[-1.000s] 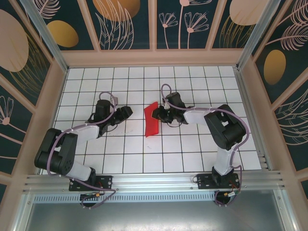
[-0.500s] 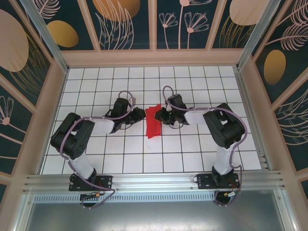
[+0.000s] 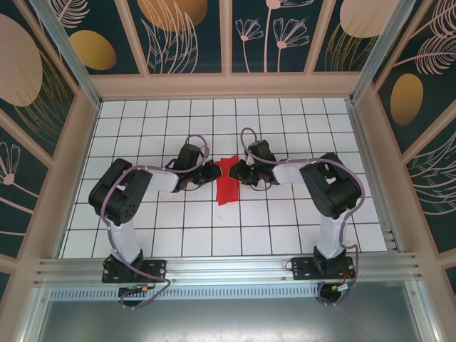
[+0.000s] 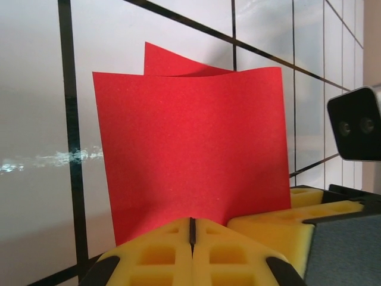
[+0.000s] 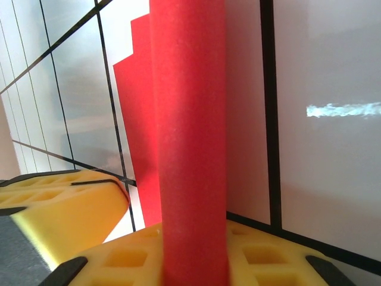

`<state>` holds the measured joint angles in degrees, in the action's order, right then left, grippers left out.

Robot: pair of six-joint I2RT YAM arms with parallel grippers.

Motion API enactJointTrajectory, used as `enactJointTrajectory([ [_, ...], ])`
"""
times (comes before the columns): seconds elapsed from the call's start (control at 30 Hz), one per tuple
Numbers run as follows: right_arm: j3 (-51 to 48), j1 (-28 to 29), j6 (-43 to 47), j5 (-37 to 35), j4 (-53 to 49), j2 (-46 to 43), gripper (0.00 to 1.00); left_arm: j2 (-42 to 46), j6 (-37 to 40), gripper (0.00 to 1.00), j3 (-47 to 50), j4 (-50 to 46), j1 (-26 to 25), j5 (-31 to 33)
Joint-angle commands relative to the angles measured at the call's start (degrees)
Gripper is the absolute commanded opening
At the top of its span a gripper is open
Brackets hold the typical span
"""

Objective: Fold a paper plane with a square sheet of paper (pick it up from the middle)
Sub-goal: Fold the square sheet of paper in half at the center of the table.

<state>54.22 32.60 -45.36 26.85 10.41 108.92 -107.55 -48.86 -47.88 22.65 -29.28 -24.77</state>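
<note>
Right end effector (image 3: 237, 173) pinches the folded red paper (image 3: 226, 191), mid frame on the bench (image 3: 285, 214); left end effector (image 3: 211, 173), pads shut together, touches its left face; the paper's long side runs up and down the frame, between both arms.

The square sheet of paper (image 4: 190, 149) is seen as thin red paper, matt, w/ a fine grain and soft waves, no gloss. The pads of the left gripper (image 4: 191, 238) and right gripper (image 5: 193, 253) are made of yellow plastic, matt, moulded w/ recessed pockets. The table (image 3: 271, 221) is covered by a white gridded surface, smooth and glossy; light streaks are reflected on it. The arm shells (image 3: 292, 171) look like smooth black & white plastic. The frame rail (image 3: 214, 267) is ribbed aluminium, approx. satin.
</note>
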Motion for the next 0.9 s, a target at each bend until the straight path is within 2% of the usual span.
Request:
enactJointTrajectory([
  [0.0,0.75,-0.27,0.24,-1.11,-3.31,-0.30,0.30,-2.24,2.44,0.01,-2.23,-3.25,-0.42,0.99],
  [0.2,2.00,-0.26,1.23,-2.57,-7.02,-2.38,0.36,-3.80,4.03,0.00,-3.80,-6.32,-0.43,2.74],
  [0.43,5.54,0.42,7.46,-9.72,-16.39,-3.16,0.48,-3.90,4.04,0.00,-4.17,-6.02,-0.43,1.78],
  [0.57,7.01,0.83,12.38,-9.74,-18.18,-0.79,0.52,-3.81,4.24,0.00,-4.90,-6.14,-0.43,1.41],
  [0.73,7.23,0.93,14.15,-10.88,-19.44,-0.45,0.53,-4.03,4.43,0.00,-5.82,-6.57,-0.42,1.14],
  [0.87,7.61,1.76,15.04,-10.63,-19.82,-1.76,0.61,-4.15,4.36,0.00,-6.65,-6.33,-0.43,0.09],
])
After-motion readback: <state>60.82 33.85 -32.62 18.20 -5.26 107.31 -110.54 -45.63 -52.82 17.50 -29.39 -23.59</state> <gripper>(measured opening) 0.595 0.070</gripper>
